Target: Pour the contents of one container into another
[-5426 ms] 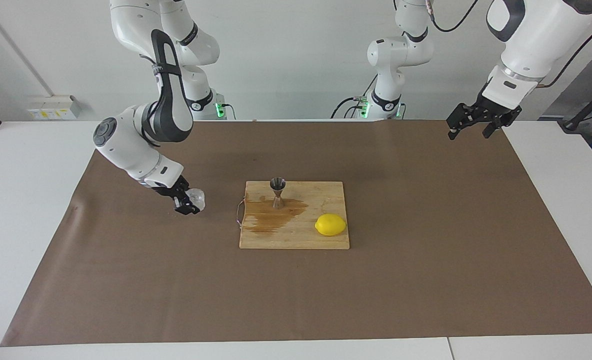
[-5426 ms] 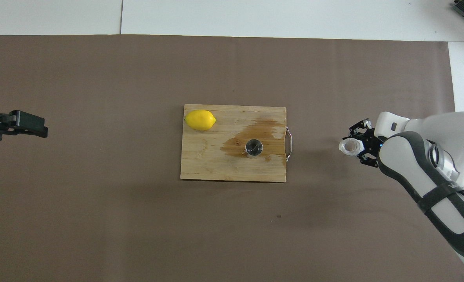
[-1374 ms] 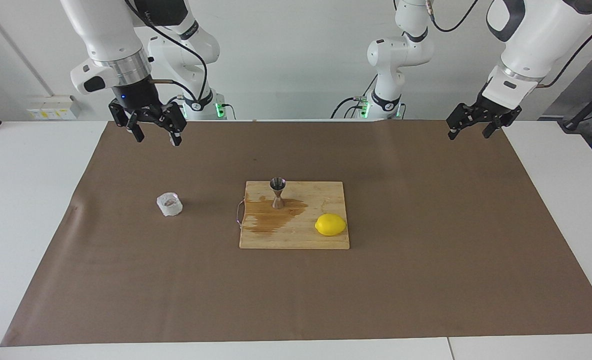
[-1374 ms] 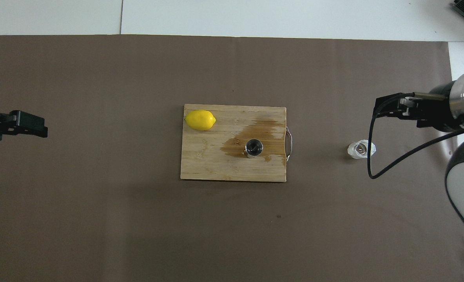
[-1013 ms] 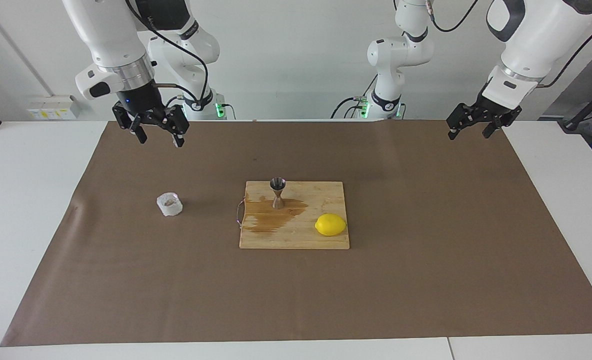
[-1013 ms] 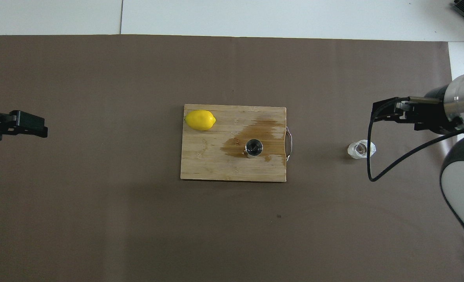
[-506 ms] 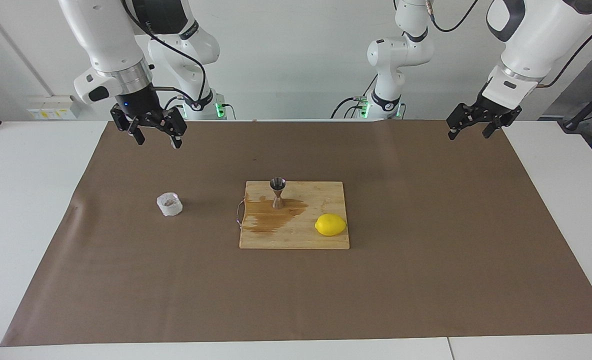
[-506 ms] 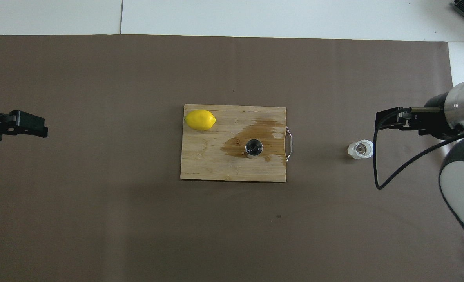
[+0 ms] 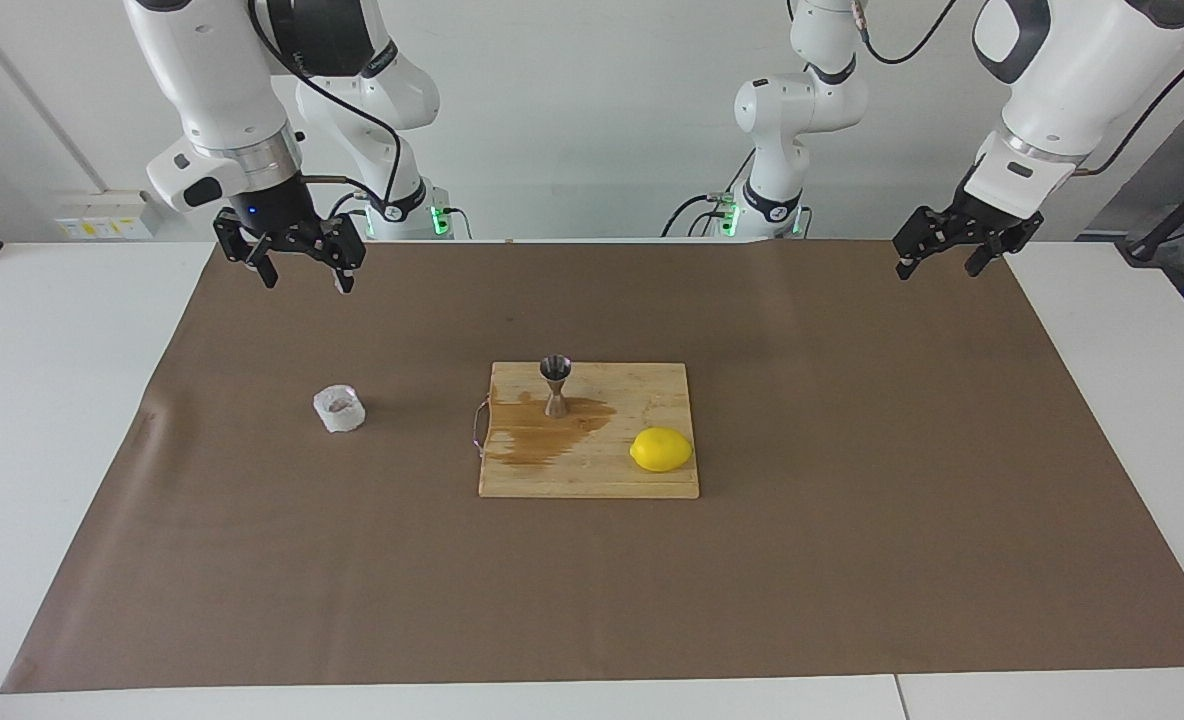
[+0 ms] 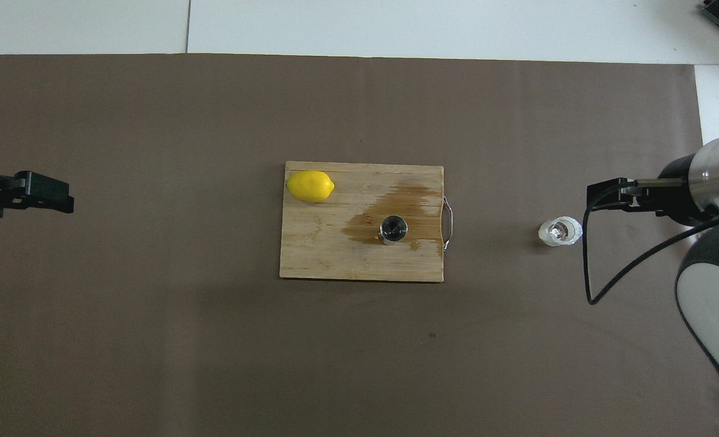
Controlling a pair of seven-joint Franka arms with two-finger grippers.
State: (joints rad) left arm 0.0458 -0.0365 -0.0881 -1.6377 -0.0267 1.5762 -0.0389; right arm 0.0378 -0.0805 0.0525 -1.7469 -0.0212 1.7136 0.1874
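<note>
The small clear cup (image 9: 339, 409) (image 10: 559, 231) stands upright on the brown mat, toward the right arm's end of the table, with nothing touching it. The steel jigger (image 9: 555, 385) (image 10: 393, 229) stands upright on the wooden cutting board (image 9: 592, 480) (image 10: 329, 255), in a brown wet patch. My right gripper (image 9: 307, 282) (image 10: 605, 196) hangs open and empty, high over the mat beside the cup. Over the mat's edge at its own end of the table, my left gripper (image 9: 938, 270) (image 10: 62, 199) waits, open and empty.
A yellow lemon (image 9: 661, 449) (image 10: 310, 186) lies on the board's corner toward the left arm's end. The brown spill (image 9: 542, 435) spreads from the jigger toward the board's metal handle (image 9: 479, 428). White tabletop surrounds the mat.
The right gripper has drifted a little toward its own end of the table, rising high and opening fully. Cup, jigger and left arm have not moved.
</note>
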